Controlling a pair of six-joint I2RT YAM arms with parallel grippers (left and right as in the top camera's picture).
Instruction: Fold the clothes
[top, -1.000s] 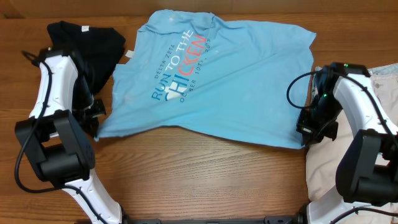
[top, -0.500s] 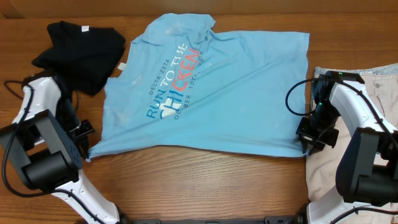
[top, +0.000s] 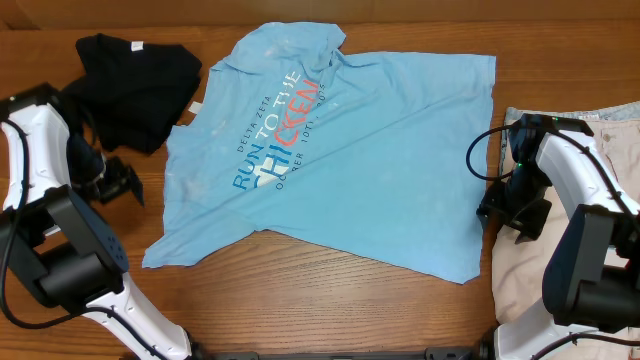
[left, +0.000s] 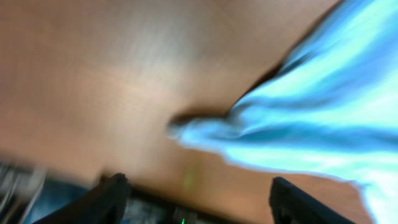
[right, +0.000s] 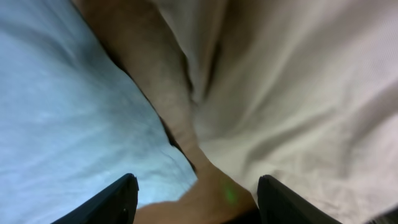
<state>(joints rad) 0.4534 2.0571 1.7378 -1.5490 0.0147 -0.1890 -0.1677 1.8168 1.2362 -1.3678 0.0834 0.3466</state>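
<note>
The left gripper (left: 198, 184) is spread wide and holds nothing. Near it, the blue T-shirt (top: 350, 170) lies spread on the bench (top: 330, 315). It looks soft, light and floppy, so I would pinch its bottom corners. The right gripper (right: 198, 182) is spread and empty, over the edge of the beige shorts (top: 615, 130).

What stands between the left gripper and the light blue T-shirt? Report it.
Nothing visible. Only bare table separates the open left gripper from the light blue T-shirt's nearest edge; the black garment lies farther back, out of that path.
</note>
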